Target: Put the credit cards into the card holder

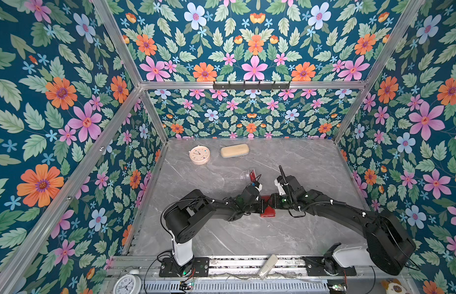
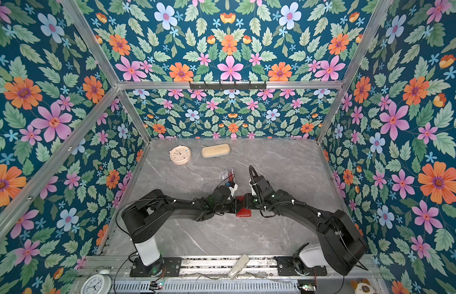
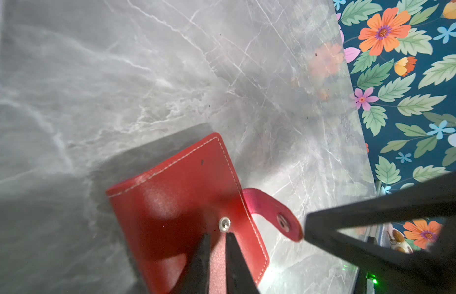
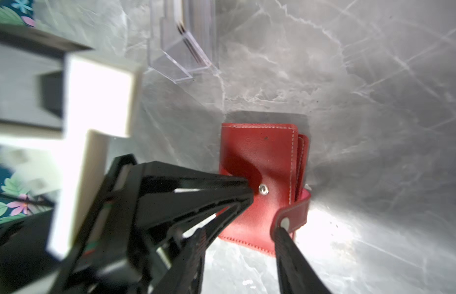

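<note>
Card holder lies flat on the table, nearer the front edge than the back. Its strap is unsnapped and sticks off one side. Left gripper: jaws narrow, tips on the cover by the stud; pinching or not, can't tell. Right gripper: jaws apart, one finger touching the strap. Cards, red one showing, stand in a clear stand just behind the grippers. Clock and case sit near the back edge, left. Bare surface toward the front and right edges.
</note>
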{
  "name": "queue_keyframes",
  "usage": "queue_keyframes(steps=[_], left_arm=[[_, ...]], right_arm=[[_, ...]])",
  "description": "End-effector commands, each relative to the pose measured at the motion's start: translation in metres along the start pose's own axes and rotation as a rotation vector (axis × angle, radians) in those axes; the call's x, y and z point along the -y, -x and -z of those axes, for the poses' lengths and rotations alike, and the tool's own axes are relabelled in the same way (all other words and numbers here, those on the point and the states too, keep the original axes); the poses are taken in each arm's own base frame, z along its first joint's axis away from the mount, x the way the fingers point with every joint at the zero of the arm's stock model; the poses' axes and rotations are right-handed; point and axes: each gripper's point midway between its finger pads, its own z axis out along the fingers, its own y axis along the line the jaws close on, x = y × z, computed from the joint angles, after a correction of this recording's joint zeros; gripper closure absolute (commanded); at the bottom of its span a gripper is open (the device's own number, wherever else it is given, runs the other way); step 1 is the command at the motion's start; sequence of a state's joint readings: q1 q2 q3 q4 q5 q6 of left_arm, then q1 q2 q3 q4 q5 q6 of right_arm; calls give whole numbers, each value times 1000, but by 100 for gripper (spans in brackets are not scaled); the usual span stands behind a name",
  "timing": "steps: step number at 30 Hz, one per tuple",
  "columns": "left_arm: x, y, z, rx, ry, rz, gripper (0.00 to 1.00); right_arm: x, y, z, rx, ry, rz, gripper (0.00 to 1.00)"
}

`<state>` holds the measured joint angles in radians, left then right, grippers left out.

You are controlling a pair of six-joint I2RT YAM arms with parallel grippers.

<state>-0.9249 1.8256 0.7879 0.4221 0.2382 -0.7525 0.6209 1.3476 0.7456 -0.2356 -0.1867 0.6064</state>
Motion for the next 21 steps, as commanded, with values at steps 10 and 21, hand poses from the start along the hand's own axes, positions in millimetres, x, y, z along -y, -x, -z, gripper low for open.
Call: queue_keyframes(steps=[10, 21], left_arm=[[-35, -30, 1, -105, 153, 4, 84], [-32, -31, 0, -110, 147, -10, 84]], right_arm=[[71, 2, 16, 97, -361, -124, 78], [37, -3, -24, -18, -165, -75, 79]])
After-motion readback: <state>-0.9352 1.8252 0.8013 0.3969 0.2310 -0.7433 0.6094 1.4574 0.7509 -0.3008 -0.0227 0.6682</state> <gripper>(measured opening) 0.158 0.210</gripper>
